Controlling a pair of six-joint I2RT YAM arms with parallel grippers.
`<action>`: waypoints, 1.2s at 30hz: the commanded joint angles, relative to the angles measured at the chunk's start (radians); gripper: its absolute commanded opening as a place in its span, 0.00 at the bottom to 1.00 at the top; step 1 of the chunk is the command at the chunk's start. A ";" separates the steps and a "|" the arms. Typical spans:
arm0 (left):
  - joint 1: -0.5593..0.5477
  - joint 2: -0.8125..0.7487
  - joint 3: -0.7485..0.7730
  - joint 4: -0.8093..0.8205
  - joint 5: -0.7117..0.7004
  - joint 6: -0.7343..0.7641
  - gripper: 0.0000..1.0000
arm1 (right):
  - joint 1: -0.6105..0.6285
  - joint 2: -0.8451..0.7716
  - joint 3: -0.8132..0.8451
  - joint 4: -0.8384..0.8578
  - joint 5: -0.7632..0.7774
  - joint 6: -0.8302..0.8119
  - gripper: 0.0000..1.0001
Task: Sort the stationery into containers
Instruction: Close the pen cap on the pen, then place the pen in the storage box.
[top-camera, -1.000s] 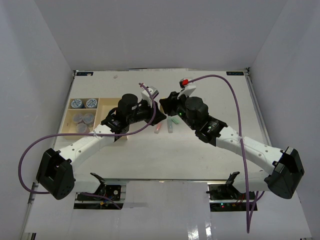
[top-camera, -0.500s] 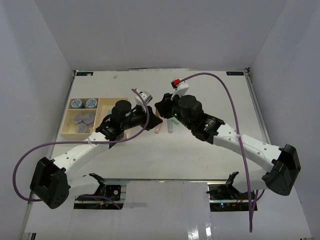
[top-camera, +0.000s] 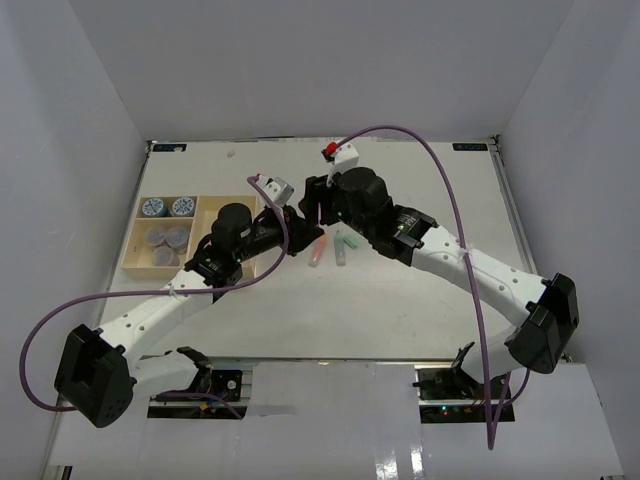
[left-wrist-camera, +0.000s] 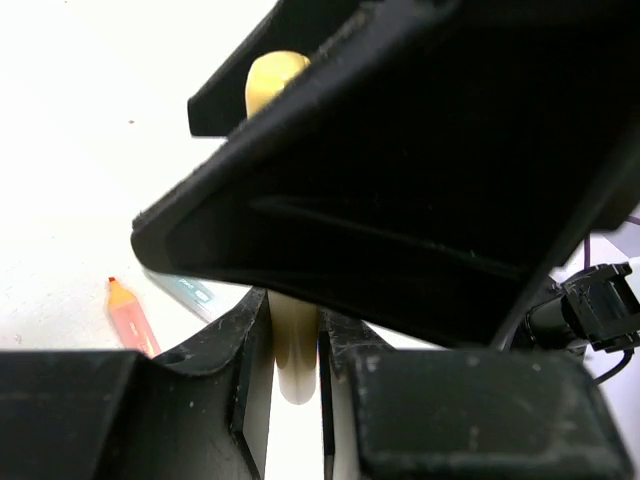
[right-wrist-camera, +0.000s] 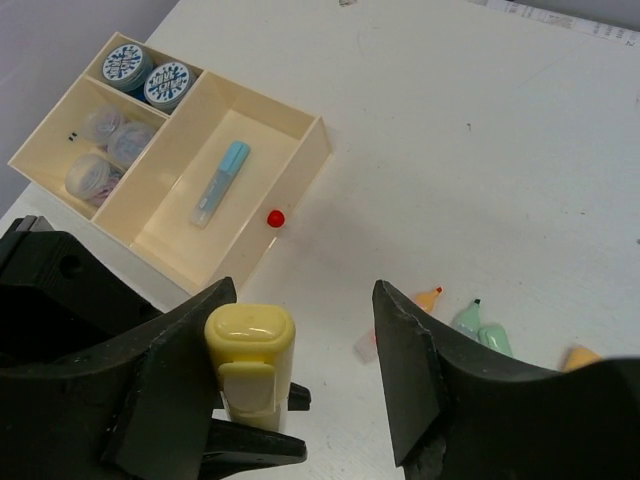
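A yellow stick (left-wrist-camera: 295, 345) stands upright with my left gripper (left-wrist-camera: 295, 330) shut on its lower end. My right gripper (right-wrist-camera: 303, 290) is open around the stick's capped top (right-wrist-camera: 250, 365), which rests beside its left finger and well clear of the right one. Both grippers meet above the table right of the containers tray (top-camera: 135, 262). The tray's large compartment (right-wrist-camera: 300, 150) holds a blue stick (right-wrist-camera: 220, 182). Two blue-lidded jars (right-wrist-camera: 169, 83) and three grey-purple jars (right-wrist-camera: 132, 142) fill its smaller compartments. Orange (right-wrist-camera: 428, 298), green (right-wrist-camera: 470, 320) and pink (right-wrist-camera: 366, 345) sticks lie on the table.
A small red round thing (right-wrist-camera: 275, 217) lies by the tray's near wall. Another orange stick (right-wrist-camera: 580, 357) shows at the right wrist view's lower right. Purple cables loop over both arms. White walls enclose the table on three sides.
My right gripper has opened off the yellow stick, which stays in the left gripper. Both grippers have moved left, toward the tray.
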 joint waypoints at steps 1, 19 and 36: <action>-0.005 -0.052 -0.003 0.017 0.023 -0.006 0.20 | -0.061 0.005 0.066 -0.014 0.033 -0.044 0.64; -0.003 0.014 0.003 -0.131 -0.065 -0.043 0.20 | -0.136 -0.122 0.071 0.058 0.060 -0.090 0.97; 0.404 0.190 0.299 -0.752 -0.338 0.087 0.27 | -0.263 -0.455 -0.440 0.019 0.078 -0.133 0.90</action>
